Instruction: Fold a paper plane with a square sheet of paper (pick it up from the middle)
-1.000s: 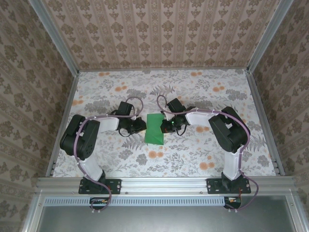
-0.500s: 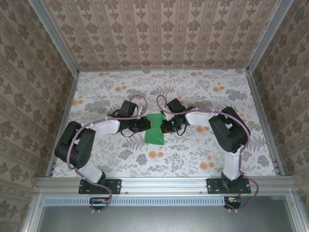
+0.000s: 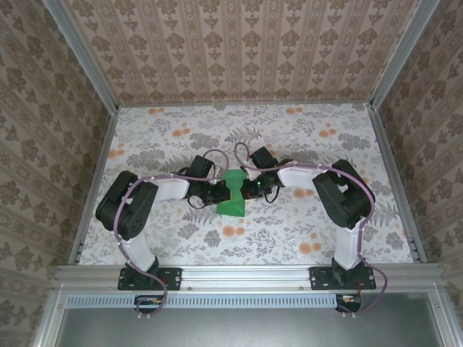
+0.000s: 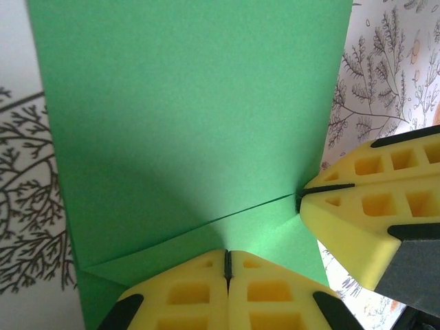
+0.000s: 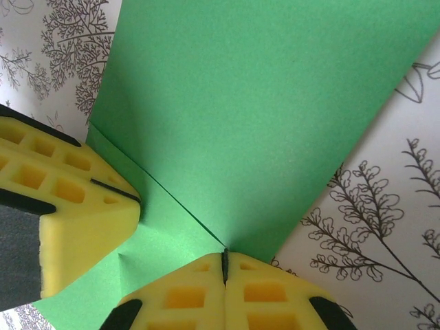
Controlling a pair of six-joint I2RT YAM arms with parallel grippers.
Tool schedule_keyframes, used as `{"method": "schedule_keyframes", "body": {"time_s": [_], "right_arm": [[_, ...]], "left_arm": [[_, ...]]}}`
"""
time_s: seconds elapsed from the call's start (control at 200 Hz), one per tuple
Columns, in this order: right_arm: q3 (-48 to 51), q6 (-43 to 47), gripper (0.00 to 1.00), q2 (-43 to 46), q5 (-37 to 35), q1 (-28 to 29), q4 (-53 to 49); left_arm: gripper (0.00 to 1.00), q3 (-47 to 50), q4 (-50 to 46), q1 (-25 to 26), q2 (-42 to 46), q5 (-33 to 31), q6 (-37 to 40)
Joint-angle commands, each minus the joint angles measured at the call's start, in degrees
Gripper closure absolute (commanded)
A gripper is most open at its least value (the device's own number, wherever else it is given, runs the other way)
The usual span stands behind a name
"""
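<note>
1. The floral-print counter [image 3: 304,137] fills the floor of the walled cell.
2. Both arms bend inward and meet at the counter's middle.
3. The green sheet of paper [image 3: 233,201] sits there between the wrists. Its long axis runs far to near in the overhead view. The middle lies between the claws and the wider near end faces the arm bases.
4. The left claw [image 4: 227,265] has its yellow pads pressed together, resting on the sheet's folded flap.
5. The right claw [image 5: 224,261] is likewise pinched tight on the paper, just beside the other.
6. A crease [image 4: 227,216] runs across the sheet from one claw to the other.
7. From overhead the wrists and cables hide the fingertips. The wrist views cut off the paper's outer edges.
</note>
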State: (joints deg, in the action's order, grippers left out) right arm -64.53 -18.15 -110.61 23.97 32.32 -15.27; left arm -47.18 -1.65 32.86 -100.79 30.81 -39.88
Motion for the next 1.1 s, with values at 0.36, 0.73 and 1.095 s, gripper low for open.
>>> {"method": "schedule_keyframes", "body": {"time_s": [0.36, 0.73, 1.095], "right_arm": [[5.8, -20.8, 1.0, 17.3, -2.1, 2.1, -7.3], [6.1, -36.2, 1.0, 14.2, -7.5, 9.5, -3.2], [0.8, -39.9, 1.0, 6.6, -8.8, 11.3, -3.2]], "left_arm": [[1.0, 2.6, -6.1, 2.9, -3.7, -8.1, -2.5], [1.0, 5.8, -1.6, 3.3, -3.4, -7.7, -8.6], [1.0, 7.9, 1.0, 3.4, -2.4, -6.9, -10.5]]}}
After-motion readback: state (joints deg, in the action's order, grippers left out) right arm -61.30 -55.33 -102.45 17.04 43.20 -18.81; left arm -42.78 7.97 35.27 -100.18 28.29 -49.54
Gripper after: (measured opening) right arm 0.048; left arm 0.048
